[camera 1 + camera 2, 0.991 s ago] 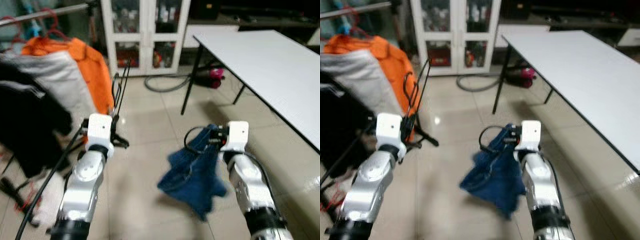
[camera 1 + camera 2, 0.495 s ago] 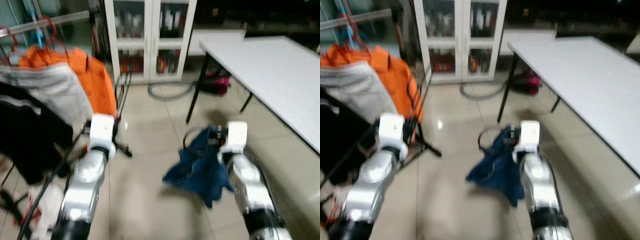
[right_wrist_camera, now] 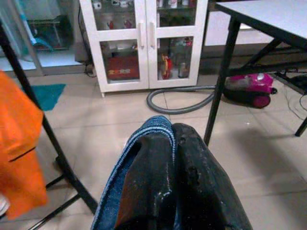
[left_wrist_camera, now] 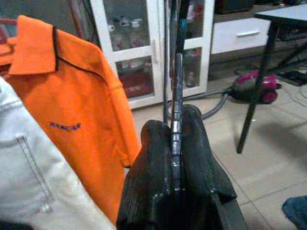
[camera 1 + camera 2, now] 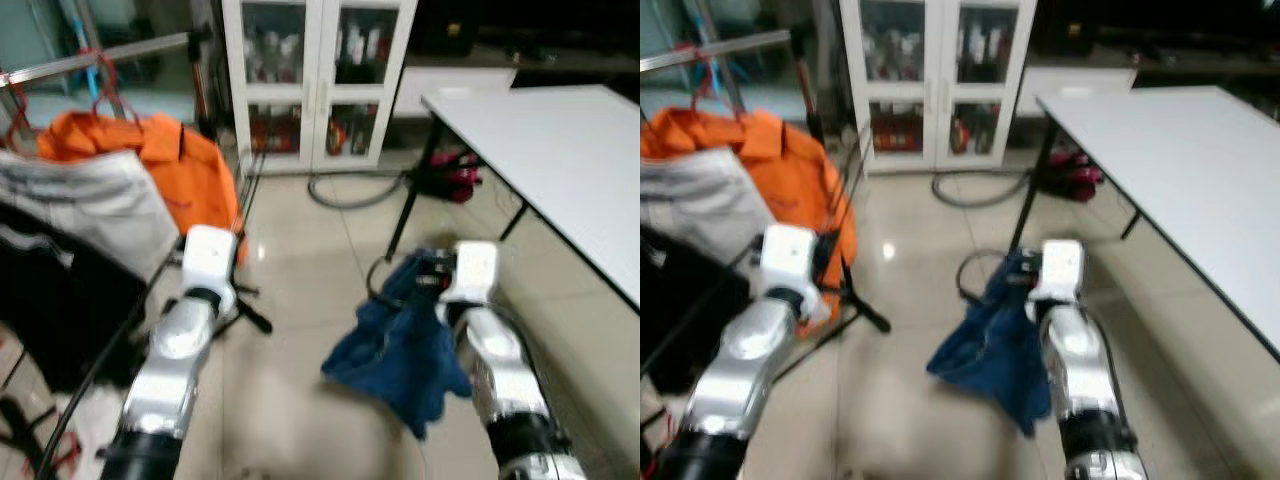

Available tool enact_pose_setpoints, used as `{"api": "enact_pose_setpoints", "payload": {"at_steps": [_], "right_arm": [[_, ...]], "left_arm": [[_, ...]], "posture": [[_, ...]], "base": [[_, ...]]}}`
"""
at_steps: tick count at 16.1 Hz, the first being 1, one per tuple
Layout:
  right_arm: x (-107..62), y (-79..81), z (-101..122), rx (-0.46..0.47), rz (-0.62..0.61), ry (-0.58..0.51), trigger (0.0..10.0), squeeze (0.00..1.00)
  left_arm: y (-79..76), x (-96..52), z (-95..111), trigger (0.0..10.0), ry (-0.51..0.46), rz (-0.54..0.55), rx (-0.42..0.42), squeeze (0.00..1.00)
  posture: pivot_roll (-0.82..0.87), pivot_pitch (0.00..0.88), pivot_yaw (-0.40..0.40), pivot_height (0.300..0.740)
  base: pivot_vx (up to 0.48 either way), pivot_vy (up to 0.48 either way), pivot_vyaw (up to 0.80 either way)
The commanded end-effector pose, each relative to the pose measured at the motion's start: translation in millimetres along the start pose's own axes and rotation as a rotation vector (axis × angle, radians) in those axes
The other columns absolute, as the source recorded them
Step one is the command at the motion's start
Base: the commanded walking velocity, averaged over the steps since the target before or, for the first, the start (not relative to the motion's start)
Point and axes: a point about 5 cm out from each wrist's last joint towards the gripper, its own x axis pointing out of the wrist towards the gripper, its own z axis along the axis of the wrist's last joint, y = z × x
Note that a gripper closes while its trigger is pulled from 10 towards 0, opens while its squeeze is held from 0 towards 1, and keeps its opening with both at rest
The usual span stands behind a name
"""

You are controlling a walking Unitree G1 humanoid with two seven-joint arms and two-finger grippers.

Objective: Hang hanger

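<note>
- Right gripper (image 3: 172, 139) in the right wrist view has its two black fingers pressed together on blue denim garment (image 3: 144, 139) cloth at the lower centre of the frame; a white cabinet (image 3: 144, 43), a grey hose (image 3: 177, 103) and a table leg (image 3: 218, 81) lie beyond.
- Left gripper (image 4: 175, 143) in the left wrist view is pinched shut on a thin black hanger (image 4: 176, 96) rod running up the frame's middle, with an orange shirt (image 4: 67, 110) on the left; the head views do not show this grip.
- Left eye view: the denim garment hangs at centre right from the right gripper, a black cable loop (image 5: 378, 275) at its top; a clothes rail (image 5: 100, 60) with the shirt sits upper left, a white table (image 5: 560, 160) right.
- Right eye view: same scene, shifted.
- Against the earlier pictures, the cabinet and rail sit lower and nearer in frame, so the camera has moved; both grips are unchanged.
</note>
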Motion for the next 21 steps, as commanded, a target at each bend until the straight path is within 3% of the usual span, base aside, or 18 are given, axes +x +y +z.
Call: {"api": "enact_pose_setpoints", "payload": {"at_steps": [1,12,15,21], "right_arm": [[0.1,-13.0,12.1,-0.01,-0.038,-0.052,0.0,0.0],[0.2,-14.2,9.8,-0.018,-0.037,-0.036,0.0,0.0],[0.7,-14.0,10.0,-0.004,-0.041,-0.044,0.0,0.0],[1.4,-14.8,11.4,-0.01,-0.047,-0.051,0.0,0.0]], "left_arm": [[-12.1,3.3,6.4,10.0,-0.022,-0.041,0.0,0.0],[-19.1,6.9,5.5,10.0,-0.019,-0.091,0.019,0.0],[-20.0,8.0,3.6,10.0,-0.003,-0.091,0.018,0.0],[-22.2,8.4,2.2,10.0,0.003,-0.097,0.01,0.0]], "posture": [[0.0,0.0,-0.051,0.74],[-0.01,0.0,-0.047,0.74],[-0.01,0.0,-0.047,0.74],[-0.02,0.0,-0.046,0.74]], "base": [[0.431,0.0,0.0],[0.432,0.0,0.0],[0.37,0.0,-0.75],[0.0,0.0,-0.76]]}}
